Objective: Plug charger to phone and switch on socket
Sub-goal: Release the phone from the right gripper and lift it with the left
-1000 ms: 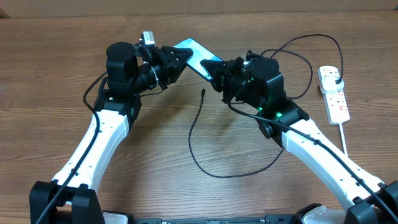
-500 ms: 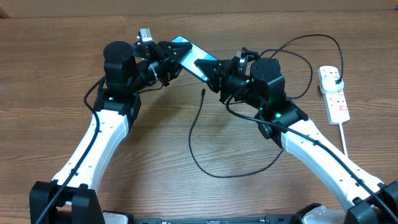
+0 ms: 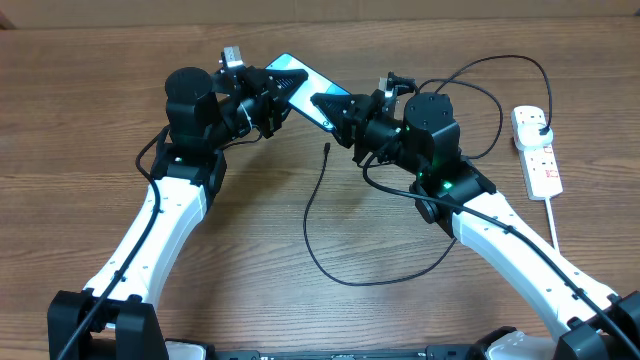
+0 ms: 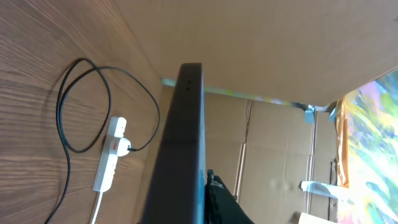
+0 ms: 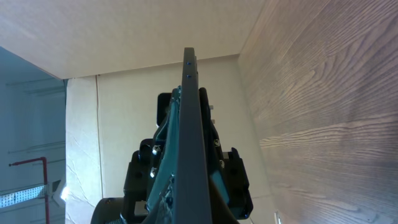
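The phone (image 3: 303, 80) hangs above the desk (image 3: 100, 80) at far centre, long axis far-left to near-right, with your left fingers (image 3: 284, 88) still closing around it and right fingers (image 3: 329, 105) clamped on it. The charger (image 3: 327, 150) tip lies just nearer, closest to your right arm.

Wood-grain table (image 3: 80, 120) fills the overhead view, brown boards running side to side under soft, even light. At the table's far edge a plain beige board (image 4: 261, 43) stands up as a backdrop. Past that edge comes brown cardboard (image 4: 280, 155) (seams and tape showing), and beyond it a bright, many-coloured picture (image 4: 373, 137). From the right wrist view, a pale wall (image 5: 124, 118) meets the table, with a bluish panel (image 5: 25, 99) beside it.
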`<state>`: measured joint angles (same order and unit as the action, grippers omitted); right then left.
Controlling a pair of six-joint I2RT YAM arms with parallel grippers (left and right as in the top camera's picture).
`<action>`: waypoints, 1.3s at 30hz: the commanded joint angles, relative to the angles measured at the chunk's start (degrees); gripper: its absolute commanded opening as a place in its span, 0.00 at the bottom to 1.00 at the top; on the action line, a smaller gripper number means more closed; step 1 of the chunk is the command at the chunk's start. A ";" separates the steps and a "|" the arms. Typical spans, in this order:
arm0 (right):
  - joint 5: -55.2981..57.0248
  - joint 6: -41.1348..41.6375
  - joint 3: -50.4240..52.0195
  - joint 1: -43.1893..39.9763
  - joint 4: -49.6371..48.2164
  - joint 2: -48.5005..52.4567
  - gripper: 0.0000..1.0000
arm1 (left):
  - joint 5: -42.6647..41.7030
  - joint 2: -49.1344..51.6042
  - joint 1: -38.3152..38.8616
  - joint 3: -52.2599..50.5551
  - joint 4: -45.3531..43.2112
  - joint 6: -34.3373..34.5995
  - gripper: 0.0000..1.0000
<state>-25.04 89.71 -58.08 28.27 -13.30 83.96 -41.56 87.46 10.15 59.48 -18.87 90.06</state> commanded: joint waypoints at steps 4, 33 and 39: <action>-4.68 0.07 -1.14 1.29 0.26 -0.90 0.04 | -0.04 -0.13 0.37 0.76 -1.31 -0.02 0.13; -0.52 -20.41 -1.14 -7.50 11.85 -0.90 1.00 | -11.58 -0.13 -5.79 0.76 3.87 -14.43 0.04; -0.59 -22.16 -1.14 -17.00 22.47 -0.90 1.00 | -20.37 -0.13 -10.71 0.76 4.09 -21.40 0.04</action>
<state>-26.17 71.57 -58.17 14.57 7.18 83.94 -54.06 87.55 1.19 59.48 -14.33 74.87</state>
